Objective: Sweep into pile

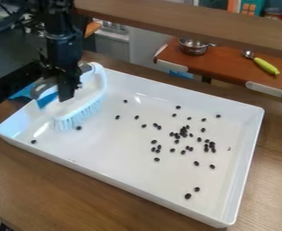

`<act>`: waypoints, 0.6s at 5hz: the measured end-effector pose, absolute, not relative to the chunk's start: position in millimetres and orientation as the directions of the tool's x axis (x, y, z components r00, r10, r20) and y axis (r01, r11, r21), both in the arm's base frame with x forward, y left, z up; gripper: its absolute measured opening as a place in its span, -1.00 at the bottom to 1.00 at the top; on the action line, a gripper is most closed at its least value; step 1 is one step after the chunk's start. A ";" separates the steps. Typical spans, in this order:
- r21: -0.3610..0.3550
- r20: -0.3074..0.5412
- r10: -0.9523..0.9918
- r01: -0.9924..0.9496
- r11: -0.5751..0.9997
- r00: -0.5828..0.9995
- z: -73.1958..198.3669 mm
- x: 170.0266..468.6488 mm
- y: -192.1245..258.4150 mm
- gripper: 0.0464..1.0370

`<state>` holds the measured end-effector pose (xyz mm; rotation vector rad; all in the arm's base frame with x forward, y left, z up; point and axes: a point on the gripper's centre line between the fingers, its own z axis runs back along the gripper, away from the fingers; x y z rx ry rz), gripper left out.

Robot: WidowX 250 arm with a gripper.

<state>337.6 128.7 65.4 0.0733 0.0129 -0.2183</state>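
Observation:
The black gripper (pixel 68 85) hangs over the left end of the white tray (pixel 115 169), shut on the handle of a white and light-blue brush (pixel 95 90). The brush is tilted, with its bristles pointing down toward the tray floor at the left. Many small black beans (pixel 183 131) lie in the tray, most of them scattered right of the centre with a denser cluster among them. A single bean (pixel 79 128) is beside the bristles, and another bean (pixel 33 141) lies near the left front wall.
The tray's raised walls surround the work area on a wooden table (pixel 40 182). Behind it, a wooden beam (pixel 191 20) crosses the view. A metal pot (pixel 193 46) and a green-handled scoop (pixel 266 66) sit on a brown board beyond.

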 end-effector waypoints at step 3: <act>-0.103 -0.086 -0.193 0.184 0.978 0.978 67.6 344.5 35.0 -0.10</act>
